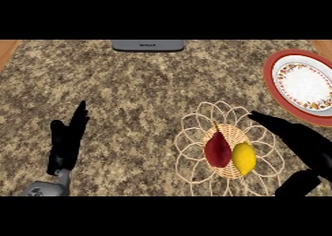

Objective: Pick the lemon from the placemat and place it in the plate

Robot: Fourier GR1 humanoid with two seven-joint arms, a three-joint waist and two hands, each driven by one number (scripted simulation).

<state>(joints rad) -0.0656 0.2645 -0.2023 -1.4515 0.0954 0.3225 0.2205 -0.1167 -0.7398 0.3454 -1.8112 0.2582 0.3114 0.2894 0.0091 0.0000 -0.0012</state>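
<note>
A yellow lemon (244, 158) lies on the woven centre of a round wicker placemat (196, 133), touching a dark red pointed fruit (217, 150) on its left. The red-rimmed white plate (309, 87) sits at the counter's right edge, beyond the placemat. My right hand (301, 140) is open just right of the lemon, fingers stretched up-left over the mat's edge, thumb low at the bottom; it holds nothing. At the lower left my left hand (65, 140) rests open on the counter, fingers up.
A grey appliance (147, 45) pokes in at the counter's far edge, top centre. Wooden strips border the speckled granite counter (128, 92) at the top left and top right corners.
</note>
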